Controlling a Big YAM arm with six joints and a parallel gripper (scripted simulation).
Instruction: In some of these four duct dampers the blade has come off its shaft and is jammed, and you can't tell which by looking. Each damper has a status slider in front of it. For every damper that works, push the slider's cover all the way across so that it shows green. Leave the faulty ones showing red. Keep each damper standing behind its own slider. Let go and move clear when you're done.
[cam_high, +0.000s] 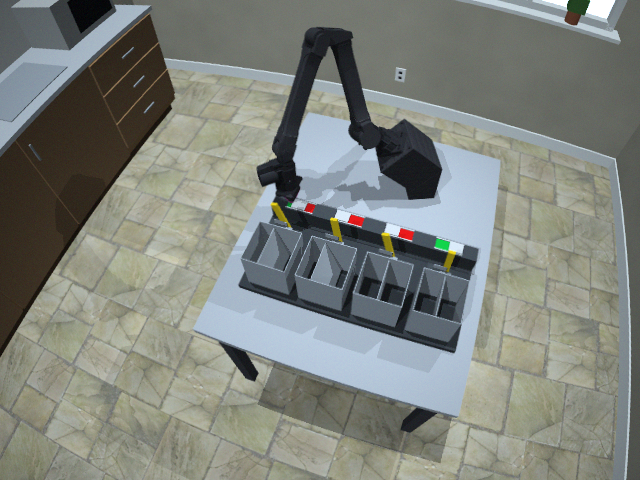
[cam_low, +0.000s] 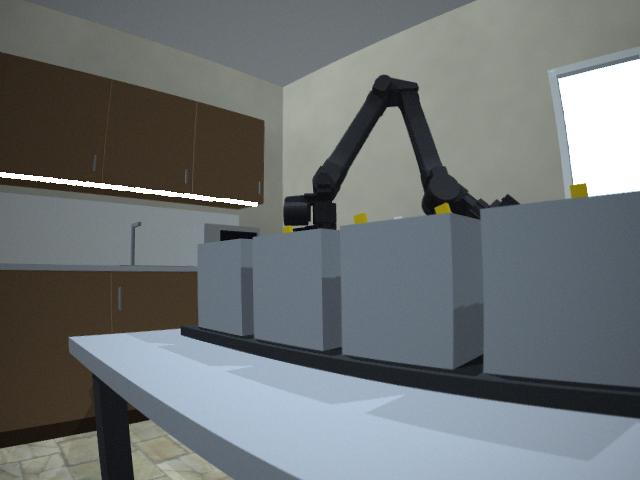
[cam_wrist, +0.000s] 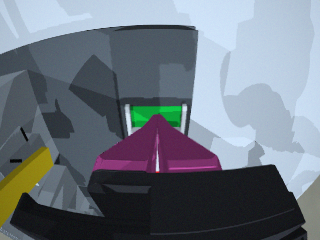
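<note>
Four grey box dampers stand in a row on a dark base, from the leftmost damper (cam_high: 271, 255) (cam_low: 224, 286) to the rightmost damper (cam_high: 436, 304) (cam_low: 560, 289). Each has a yellow lever, such as the leftmost lever (cam_high: 281, 214). On the dark rail (cam_high: 372, 227) the leftmost slider (cam_high: 302, 206) shows a sliver of green, its white cover and red. The second slider (cam_high: 348, 217) and third slider (cam_high: 399, 231) show red. The fourth slider (cam_high: 450, 246) shows green. My gripper (cam_high: 281, 200) (cam_wrist: 157, 121) is shut and empty. Its magenta tips (cam_wrist: 155, 116) sit low at the leftmost slider's left end, against a green patch.
The arm's black base housing (cam_high: 410, 160) sits on the grey table (cam_high: 330, 356) behind the rail. A brown kitchen counter (cam_high: 77, 103) stands off to the left. In the exterior view the dampers hide the sliders and the fingertips.
</note>
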